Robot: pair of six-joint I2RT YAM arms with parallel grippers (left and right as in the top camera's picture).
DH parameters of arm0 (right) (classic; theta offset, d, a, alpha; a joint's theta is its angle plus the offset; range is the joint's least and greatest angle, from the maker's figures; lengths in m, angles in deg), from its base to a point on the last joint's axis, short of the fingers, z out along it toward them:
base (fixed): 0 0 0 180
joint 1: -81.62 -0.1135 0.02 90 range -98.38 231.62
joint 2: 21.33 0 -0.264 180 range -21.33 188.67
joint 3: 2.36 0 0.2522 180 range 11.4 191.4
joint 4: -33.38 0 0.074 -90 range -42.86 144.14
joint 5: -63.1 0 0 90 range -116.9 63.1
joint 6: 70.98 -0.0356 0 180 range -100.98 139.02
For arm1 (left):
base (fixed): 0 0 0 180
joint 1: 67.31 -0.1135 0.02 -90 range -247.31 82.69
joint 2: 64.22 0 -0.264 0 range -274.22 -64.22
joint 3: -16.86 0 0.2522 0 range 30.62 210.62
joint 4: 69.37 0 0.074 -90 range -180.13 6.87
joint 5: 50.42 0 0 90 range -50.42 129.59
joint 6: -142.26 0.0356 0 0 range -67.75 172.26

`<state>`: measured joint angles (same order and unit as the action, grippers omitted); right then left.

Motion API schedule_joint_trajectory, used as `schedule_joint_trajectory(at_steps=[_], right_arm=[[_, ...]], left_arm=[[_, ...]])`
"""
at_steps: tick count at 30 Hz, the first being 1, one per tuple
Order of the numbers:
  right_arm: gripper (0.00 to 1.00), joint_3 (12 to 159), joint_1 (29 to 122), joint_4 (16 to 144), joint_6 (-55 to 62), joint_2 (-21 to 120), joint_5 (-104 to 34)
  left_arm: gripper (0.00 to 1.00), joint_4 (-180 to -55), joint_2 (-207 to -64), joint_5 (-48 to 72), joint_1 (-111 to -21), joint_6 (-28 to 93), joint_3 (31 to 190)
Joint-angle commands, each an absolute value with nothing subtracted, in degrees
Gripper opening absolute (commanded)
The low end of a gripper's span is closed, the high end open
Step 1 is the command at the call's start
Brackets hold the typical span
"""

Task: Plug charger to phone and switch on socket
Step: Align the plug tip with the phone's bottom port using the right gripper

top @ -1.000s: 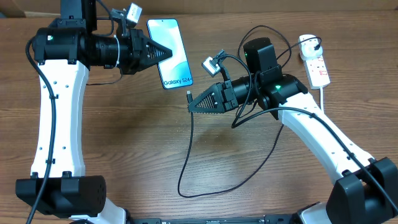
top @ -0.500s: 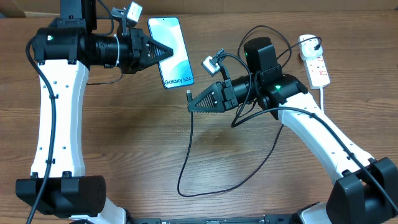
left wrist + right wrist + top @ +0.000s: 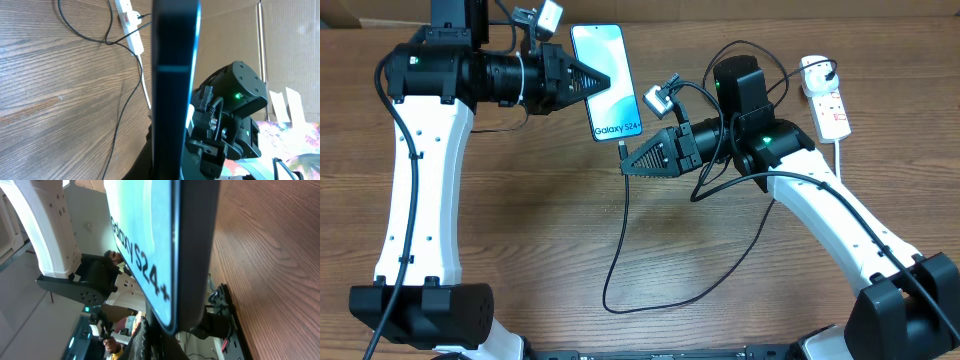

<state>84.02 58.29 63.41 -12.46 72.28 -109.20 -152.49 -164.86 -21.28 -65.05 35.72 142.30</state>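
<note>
1. The left gripper is clamping its closed jaws on the long edge of the phone, upper centre of the overhead frame. The phone is looking lifted off the table.
2. The right gripper is pinching the charger cable shut between its jaws, just behind the connector tip. The tip is pointing up, just below the phone's bottom edge, apparently not yet in.
3. Risk: the tip is sitting slightly off the port line, so a push may be scraping the bottom edge instead of seating.
4. Risk: the phone is being held by one edge only, so insertion force could be pivoting it or slipping it out of the jaws.
5. Risk: the cable is looping low in the frame and running back past the right arm. A snag there could be tugging the tip sideways, or pulling at the plug.
6. The socket is lying at the upper right, well apart from both grippers. Whether its switch is on, I cannot tell.
7. Writing: "Galaxy S24+" is showing on the phone screen, readable in the overhead and right wrist views. The socket is showing red marks but no legible text.
</note>
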Motion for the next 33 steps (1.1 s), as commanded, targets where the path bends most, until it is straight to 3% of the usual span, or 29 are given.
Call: schedule_joint_trajectory(at_steps=[1,33], right_arm=[[0.04,83.9,58.1,63.0,-13.0,71.3,-110.1],[0.04,83.9,58.1,62.6,-13.0,71.3,-110.6]], left_arm=[[0.04,-152.1,-164.5,-23.2,-65.0,35.0,142.8],[0.04,-152.1,-166.1,-24.6,-65.0,33.8,142.8]])
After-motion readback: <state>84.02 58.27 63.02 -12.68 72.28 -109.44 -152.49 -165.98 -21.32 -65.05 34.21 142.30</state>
